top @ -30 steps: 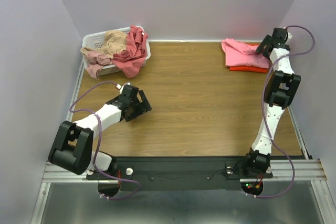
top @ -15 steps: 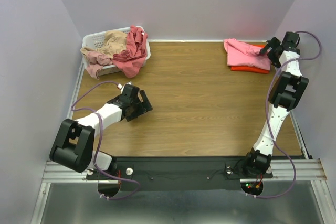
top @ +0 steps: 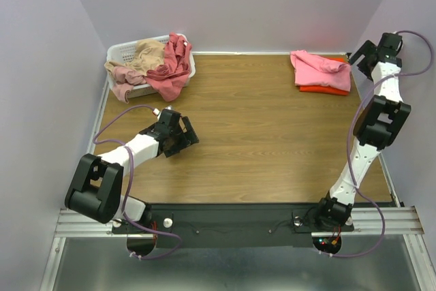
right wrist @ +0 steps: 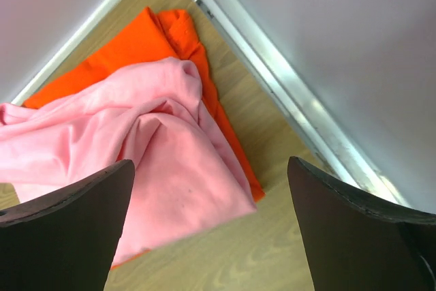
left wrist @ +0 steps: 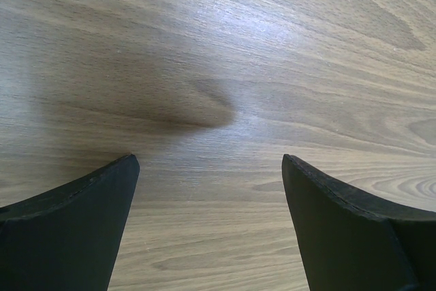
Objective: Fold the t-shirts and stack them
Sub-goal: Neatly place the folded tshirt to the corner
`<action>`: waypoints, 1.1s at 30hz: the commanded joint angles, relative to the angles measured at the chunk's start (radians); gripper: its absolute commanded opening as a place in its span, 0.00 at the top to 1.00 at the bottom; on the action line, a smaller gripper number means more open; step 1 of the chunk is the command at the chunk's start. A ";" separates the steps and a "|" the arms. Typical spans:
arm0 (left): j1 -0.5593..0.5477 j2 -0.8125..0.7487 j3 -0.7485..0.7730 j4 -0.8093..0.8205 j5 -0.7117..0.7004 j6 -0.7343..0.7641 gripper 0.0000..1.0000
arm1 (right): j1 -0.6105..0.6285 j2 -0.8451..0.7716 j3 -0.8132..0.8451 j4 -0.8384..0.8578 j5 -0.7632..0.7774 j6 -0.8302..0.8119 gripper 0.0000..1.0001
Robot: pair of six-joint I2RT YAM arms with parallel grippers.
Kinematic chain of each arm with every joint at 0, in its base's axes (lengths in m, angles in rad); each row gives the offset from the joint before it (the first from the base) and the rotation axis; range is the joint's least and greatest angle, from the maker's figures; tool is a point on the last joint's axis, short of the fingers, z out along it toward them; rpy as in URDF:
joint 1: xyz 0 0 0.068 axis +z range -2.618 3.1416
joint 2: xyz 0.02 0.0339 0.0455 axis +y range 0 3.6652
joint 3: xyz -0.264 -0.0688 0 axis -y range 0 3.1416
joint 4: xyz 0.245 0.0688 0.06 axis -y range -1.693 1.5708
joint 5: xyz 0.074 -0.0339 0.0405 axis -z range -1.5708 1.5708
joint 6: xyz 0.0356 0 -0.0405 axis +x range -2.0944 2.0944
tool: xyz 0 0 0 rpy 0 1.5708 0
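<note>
Nearest me, the left gripper (top: pixel 182 134) hangs low over bare wooden table (top: pixel 259 148), in front of the white laundry basket (top: pixel 121 50) and a little toward the middle. Its jaws are spread wide with nothing between them, only wood grain and their own shadow in the wrist view.

At the far edge, the basket sits in the left corner, heaped with unfolded tees: a tan t-shirt (top: pixel 145 52) and dusty rose t-shirts (top: pixel 170 73) that spill over the rim.

Well across the table from the basket, in the opposite far corner, a rumpled pink t-shirt (top: pixel 319 71) lies on top of a flat, folded orange t-shirt (top: pixel 325 89). The pink one is not neatly squared, and its length seems to run roughly along the back edge.

The right gripper (top: pixel 359 58) is raised just beyond that pile, on the side away from the basket, jaws parted and empty. The pink cloth lies below it and toward the basket. The right arm is by far the nearer one, so tidying that pile looks like its job.
</note>
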 commanded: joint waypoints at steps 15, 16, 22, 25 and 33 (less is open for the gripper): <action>-0.002 -0.068 0.025 0.005 0.000 0.020 0.02 | 0.164 -0.063 -0.052 0.015 -0.002 -0.076 0.16; -0.002 -0.070 0.024 0.005 -0.003 0.020 0.02 | 0.166 -0.055 -0.038 0.018 -0.003 -0.074 0.17; -0.002 -0.079 0.025 0.001 -0.015 0.014 0.02 | 0.169 0.022 0.058 -0.006 0.008 -0.062 0.24; -0.002 -0.073 0.030 0.002 -0.015 0.012 0.02 | 0.169 0.051 0.093 -0.005 0.032 -0.061 0.25; -0.002 -0.057 0.045 -0.007 -0.023 0.020 0.02 | 0.169 0.187 0.249 -0.005 0.014 -0.041 0.59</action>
